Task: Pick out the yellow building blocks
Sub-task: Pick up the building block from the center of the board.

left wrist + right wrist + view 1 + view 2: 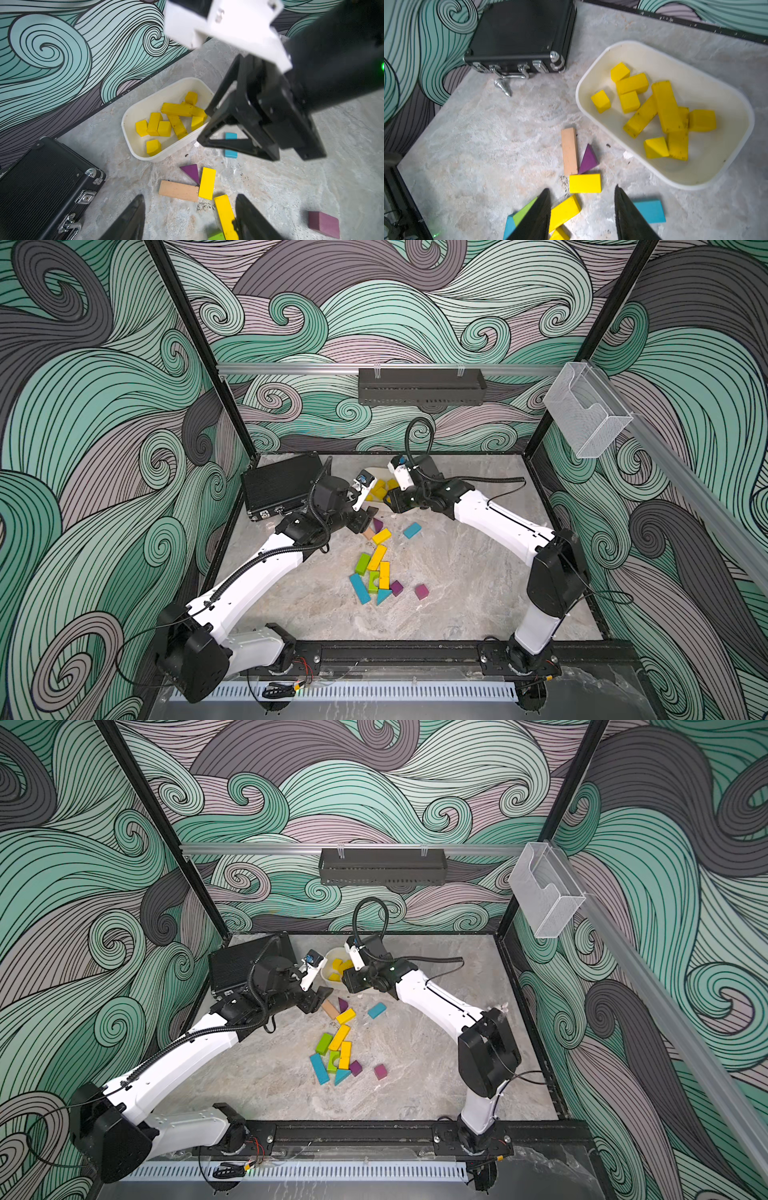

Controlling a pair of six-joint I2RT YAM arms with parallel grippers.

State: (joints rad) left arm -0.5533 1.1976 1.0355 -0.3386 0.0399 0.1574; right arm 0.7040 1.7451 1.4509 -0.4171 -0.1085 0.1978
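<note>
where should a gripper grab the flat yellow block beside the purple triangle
Probably from straight above, fingers on the two short ends of the flat yellow wooden block. One long side touches the purple triangular block and the pale tan bar, leaving no finger room there.

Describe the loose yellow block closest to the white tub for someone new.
Find the white tub holding yellow blocks. Just outside it three blocks cluster: a tan bar, a purple triangle, and this flat yellow rectangle, the only yellow of the three.

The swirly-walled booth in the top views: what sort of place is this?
Likely a robot test cell: left arm and right arm bolted to a front rail, patterned walls, toy blocks, a white tub.
</note>
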